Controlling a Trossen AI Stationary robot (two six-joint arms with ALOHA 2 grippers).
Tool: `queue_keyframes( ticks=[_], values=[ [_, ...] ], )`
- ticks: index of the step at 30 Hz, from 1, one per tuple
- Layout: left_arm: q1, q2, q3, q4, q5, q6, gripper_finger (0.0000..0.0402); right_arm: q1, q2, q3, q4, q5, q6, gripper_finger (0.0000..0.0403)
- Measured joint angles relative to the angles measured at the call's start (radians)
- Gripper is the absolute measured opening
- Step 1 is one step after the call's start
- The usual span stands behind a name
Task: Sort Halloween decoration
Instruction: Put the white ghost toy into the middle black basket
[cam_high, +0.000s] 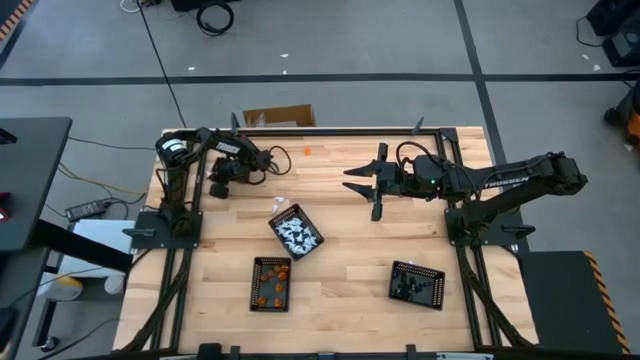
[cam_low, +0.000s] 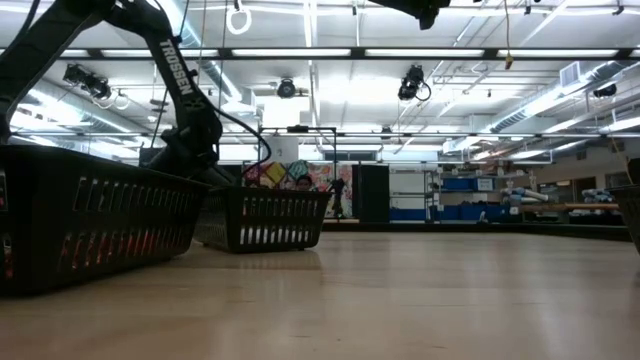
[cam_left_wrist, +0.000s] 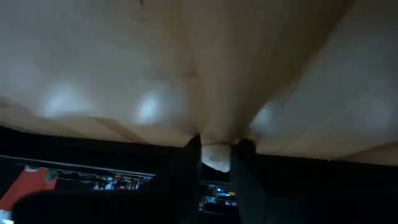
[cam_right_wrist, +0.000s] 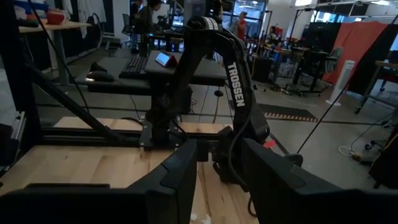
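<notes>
Black trays (cam_high: 296, 231): three | wooden table (cam_high: 350, 280): one | arms: two

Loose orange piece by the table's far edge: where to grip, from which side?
Probably pinch the orange piece across its middle, straight from above: it lies alone on the bare table, nothing crowding it. Its shape is too small to tell.

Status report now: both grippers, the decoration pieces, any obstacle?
Left gripper low at table's far-left, shut on a pale piece. Right gripper open, empty, waiting mid-table. White pieces in middle tray. No obstacle.
</notes>
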Motion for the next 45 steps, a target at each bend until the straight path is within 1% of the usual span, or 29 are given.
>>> queue_keyframes(
  ticks=[5,6,16,21,25,31,36,38,41,45],
  values=[
    [-0.003,0.001,0.002,-0.034,-0.005,-0.042,0.0016,0.000,0.000,0.000,0.000,0.000,0.000,0.0134],
    [-0.003,0.000,0.002,-0.041,-0.008,-0.052,0.0008,0.000,0.000,0.000,0.000,0.000,0.000,0.0134],
    [-0.020,0.004,0.037,-0.129,-0.022,-0.092,0.0000,0.000,0.000,0.000,0.000,0.000,0.000,0.0134],
    [-0.071,0.004,0.073,-0.167,-0.049,-0.127,0.0000,0.000,0.000,0.000,0.000,0.000,0.000,0.0134],
    [-0.129,-0.002,0.135,-0.228,-0.055,-0.189,0.0000,0.000,0.000,0.000,0.000,0.000,0.000,0.0134],
    [-0.236,-0.087,0.254,-0.297,-0.059,-0.227,0.0000,0.000,0.000,0.000,-0.005,0.002,0.000,0.0134],
    [-0.342,-0.221,0.342,-0.340,-0.059,-0.263,0.0000,0.000,-0.002,0.000,-0.042,0.039,-0.008,0.0134],
    [-0.410,-0.283,0.364,-0.332,-0.040,-0.267,0.0000,0.000,-0.006,0.000,-0.062,0.073,-0.021,0.0134],
    [-0.528,-0.357,0.382,-0.308,0.033,-0.287,0.0000,0.000,-0.014,0.000,-0.088,0.125,-0.026,0.0134],
    [-0.714,-0.425,0.384,-0.209,0.114,-0.314,0.0000,0.000,-0.033,0.000,-0.129,0.178,-0.026,0.0134]
  ],
)
